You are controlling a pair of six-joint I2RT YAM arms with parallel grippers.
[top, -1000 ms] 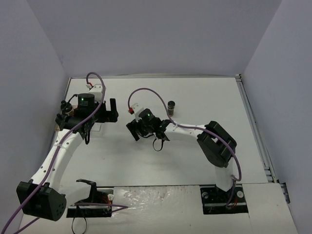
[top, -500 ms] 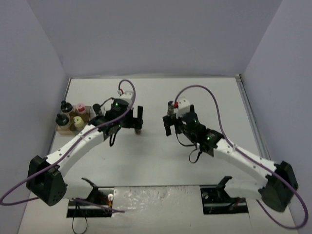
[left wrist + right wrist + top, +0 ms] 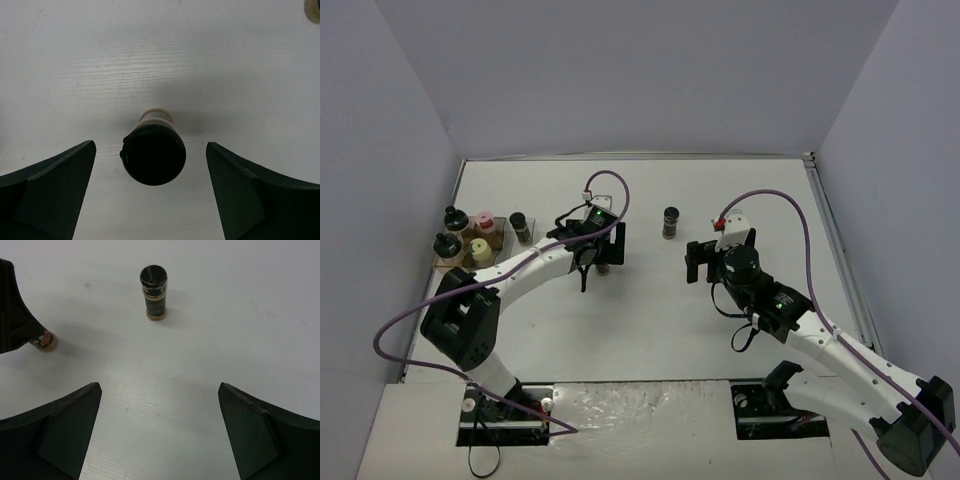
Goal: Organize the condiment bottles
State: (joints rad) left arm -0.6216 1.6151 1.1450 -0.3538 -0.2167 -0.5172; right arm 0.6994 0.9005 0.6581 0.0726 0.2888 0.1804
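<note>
Top external view: the left end effector [image 3: 607, 244] hangs over the middle of the tabletop [image 3: 650, 330] and covers most of whatever's under it. A lone dark jar [image 3: 670, 222] stands between it and the right end effector [image 3: 719, 254], apart from both. Over at the left edge, the clear tray [image 3: 458, 264] has the pink-capped jar [image 3: 485, 221], the yellow-capped jar [image 3: 480, 250] and two black-capped jars [image 3: 451, 217]. There's also a side jar [image 3: 521, 226] at its right end, and I can't tell if that one's in the tray or just beside it. Left wrist: the middle jar [image 3: 153, 155], black cap, stands upright between the fingers, which are wide apart with a gap on each side. Something pale in the top right corner is cut off. Right wrist: fingers spread wide, the lone dark jar upright well ahead of them. At the left edge only the middle jar's base peeks out from behind the left arm's finger.
</note>
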